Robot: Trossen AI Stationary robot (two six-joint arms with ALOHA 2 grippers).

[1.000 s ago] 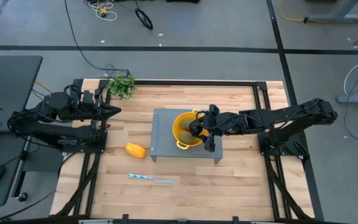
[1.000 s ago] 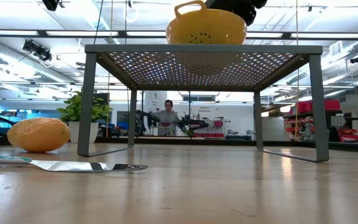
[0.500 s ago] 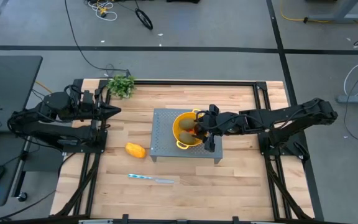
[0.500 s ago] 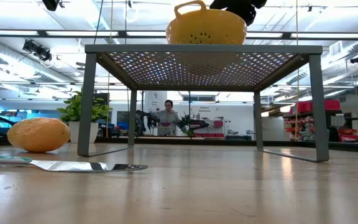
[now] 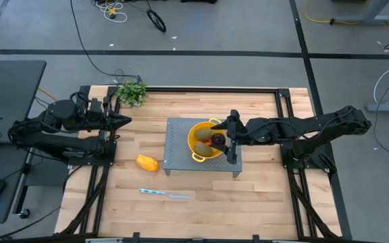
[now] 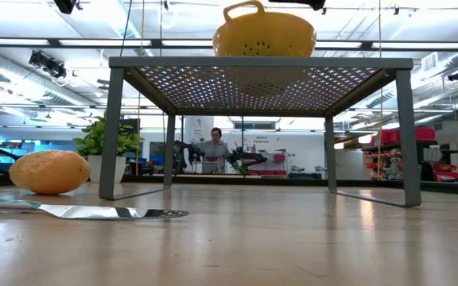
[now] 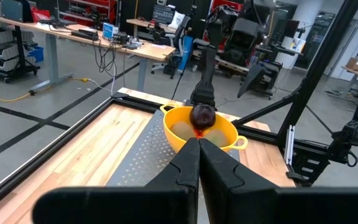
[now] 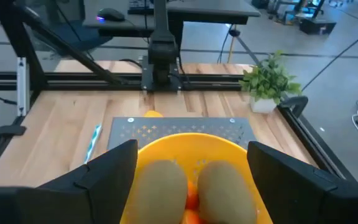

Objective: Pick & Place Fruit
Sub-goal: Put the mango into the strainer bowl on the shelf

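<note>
Yellow plastic marks the colander (image 5: 204, 140), which in the high view is seen standing on a grey perforated metal stand (image 5: 174, 145) in the middle of the wooden table (image 5: 248, 196). Brownish-green ovals, orange-red balls and a small dark fruit (image 5: 217, 139) are gathered inside it, evidently the drop-off. The right gripper (image 5: 232, 135) is held just at the colander's rim. The yellow-orange oblong fruit (image 5: 147, 163) is left on the table beside the stand, with a knife (image 5: 164, 194) nearer the front edge and a leafy bunch (image 5: 132, 92) at a far corner. The left arm is parked at the table's left edge.

In the low view the colander (image 6: 264, 33) is seen atop the stand (image 6: 261, 63), the oblong (image 6: 49, 171) and knife (image 6: 86, 210) below.

In the left wrist view the left gripper (image 7: 199, 163) is seen pressed closed and empty, pointed at the colander (image 7: 199, 127), where the dark fruit (image 7: 202, 116) sits on top.

In the right wrist view the right gripper (image 8: 191, 163) is spread wide with nothing held, above two ovals (image 8: 194, 180); judged so, only the oblong remains to be fetched.
</note>
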